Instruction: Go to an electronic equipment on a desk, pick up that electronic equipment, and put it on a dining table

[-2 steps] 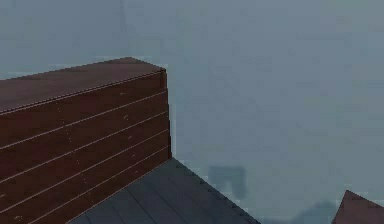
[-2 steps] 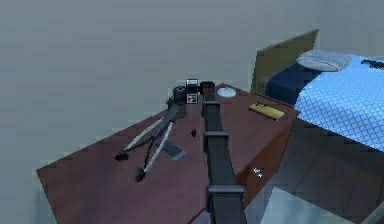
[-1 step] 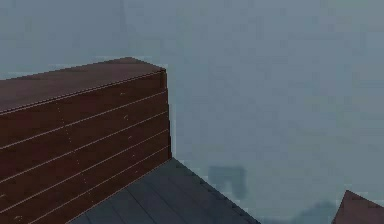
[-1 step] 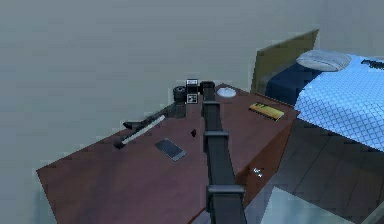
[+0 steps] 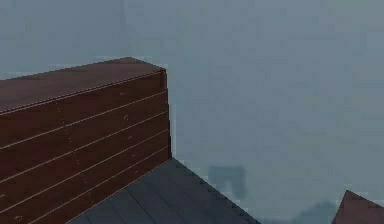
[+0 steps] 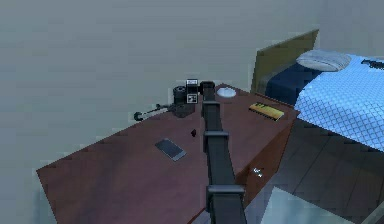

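Observation:
A flat grey slab like a phone (image 6: 170, 149) lies on the reddish-brown desk (image 6: 110, 175) in the arm side view. The dark arm bar (image 6: 217, 145) reaches out over the desk from the bottom edge. At its far end are two white marked squares, and left of them sits the gripper's dark body. The thin fingers of the gripper (image 6: 146, 113) point left near the desk's far edge, with just bare desktop and wall behind them, so it holds nothing. The grey slab lies nearer than the fingers, apart from them.
A white round thing (image 6: 227, 92) and a flat yellow thing (image 6: 265, 110) lie at the desk's right end. Beyond stands a bed (image 6: 345, 95) with a blue checked cover, white pillow (image 6: 325, 60) and wooden headboard. The forward view has a brown planked panel (image 5: 80, 135) before a pale wall.

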### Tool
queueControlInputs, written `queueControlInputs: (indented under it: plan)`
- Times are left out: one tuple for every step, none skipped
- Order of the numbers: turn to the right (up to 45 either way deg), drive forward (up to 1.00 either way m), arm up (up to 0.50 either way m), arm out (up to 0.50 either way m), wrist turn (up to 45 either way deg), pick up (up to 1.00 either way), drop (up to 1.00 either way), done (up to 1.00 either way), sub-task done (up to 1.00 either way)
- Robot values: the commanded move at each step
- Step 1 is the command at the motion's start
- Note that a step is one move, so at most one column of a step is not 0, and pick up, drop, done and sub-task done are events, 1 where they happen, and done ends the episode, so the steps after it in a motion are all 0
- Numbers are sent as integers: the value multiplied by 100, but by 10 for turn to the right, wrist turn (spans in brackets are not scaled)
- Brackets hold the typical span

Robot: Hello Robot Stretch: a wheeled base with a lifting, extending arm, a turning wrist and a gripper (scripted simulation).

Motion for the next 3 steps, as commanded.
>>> queueControlInputs:
  plan:
    - [0, 0, 0, 0, 270, 0, 0, 0, 0]
    - [0, 0, -30, 0, 0, 0, 0, 0, 0]
    - [0, 0, 0, 0, 0, 100, 0, 0, 0]
